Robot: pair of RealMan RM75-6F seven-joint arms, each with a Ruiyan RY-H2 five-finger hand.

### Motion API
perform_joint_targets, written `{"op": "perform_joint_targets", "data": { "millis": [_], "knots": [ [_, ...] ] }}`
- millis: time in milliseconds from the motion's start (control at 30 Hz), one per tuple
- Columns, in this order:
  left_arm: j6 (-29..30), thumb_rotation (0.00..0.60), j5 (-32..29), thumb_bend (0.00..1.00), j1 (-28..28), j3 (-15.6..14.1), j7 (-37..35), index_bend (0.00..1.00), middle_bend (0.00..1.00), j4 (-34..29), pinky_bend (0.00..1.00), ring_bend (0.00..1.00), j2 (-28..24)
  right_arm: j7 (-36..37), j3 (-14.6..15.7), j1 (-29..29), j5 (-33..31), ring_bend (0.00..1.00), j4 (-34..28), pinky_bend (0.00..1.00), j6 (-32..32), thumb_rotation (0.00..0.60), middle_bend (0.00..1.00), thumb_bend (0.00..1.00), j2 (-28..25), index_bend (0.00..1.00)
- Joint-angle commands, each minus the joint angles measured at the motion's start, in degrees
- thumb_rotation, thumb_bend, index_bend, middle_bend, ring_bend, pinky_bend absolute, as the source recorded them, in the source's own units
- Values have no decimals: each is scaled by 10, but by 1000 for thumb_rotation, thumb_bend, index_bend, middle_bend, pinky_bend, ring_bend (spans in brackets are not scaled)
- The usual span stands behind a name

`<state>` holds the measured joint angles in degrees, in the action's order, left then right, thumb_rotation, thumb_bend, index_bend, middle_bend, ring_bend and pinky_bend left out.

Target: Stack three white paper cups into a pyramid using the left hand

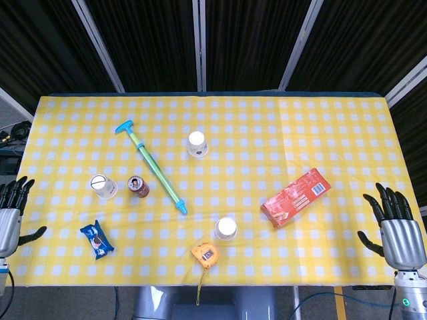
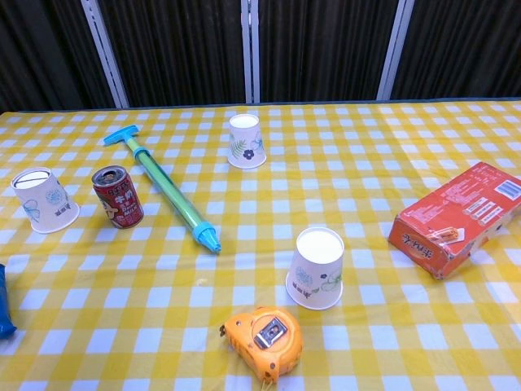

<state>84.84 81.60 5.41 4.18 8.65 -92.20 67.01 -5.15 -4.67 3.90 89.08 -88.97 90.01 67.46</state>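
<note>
Your left hand [image 1: 9, 217] and right hand [image 1: 398, 230] hover at the table [image 1: 347, 127] edges, fingers spread, holding nothing. Nearest your left hand stands one cup [image 1: 103, 186]; another cup [image 1: 225, 229] and the farthest cup [image 1: 197, 143] stand well apart, all upside down.

can [image 2: 117, 195] right of cup [image 2: 42, 200], pump [image 2: 167, 189] beyond

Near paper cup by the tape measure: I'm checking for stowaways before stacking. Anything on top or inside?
Nothing sits on the near paper cup; it stands upside down, its flat base bare. Its inside cannot be seen, as the mouth faces the tablecloth.
</note>
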Motion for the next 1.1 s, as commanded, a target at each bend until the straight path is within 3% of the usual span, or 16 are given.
{"op": "perform_joint_targets", "data": {
  "millis": [33,633,767,933,1100],
  "knots": [
    [0,600,0,62,0,0,0,0,0,0,0,0,0,1,0,0,0,0,0,88,0,600,0,95,0,214],
    [-17,600,-9,115,10,5,-3,0,0,0,0,0,-2,4,4,6,-1,0,6,112,-17,600,0,95,5,214],
    [-28,600,-16,116,21,14,3,64,0,-7,0,0,-2,9,4,8,-5,0,11,113,-22,600,0,95,7,214],
    [-72,600,-38,189,56,34,25,214,0,-19,0,0,-6,17,2,11,-15,0,18,114,-34,600,0,94,8,214],
    [-144,600,-80,191,101,51,55,205,0,-16,0,0,-8,23,0,12,-22,0,22,114,-39,600,0,94,8,214]
  ]
}}
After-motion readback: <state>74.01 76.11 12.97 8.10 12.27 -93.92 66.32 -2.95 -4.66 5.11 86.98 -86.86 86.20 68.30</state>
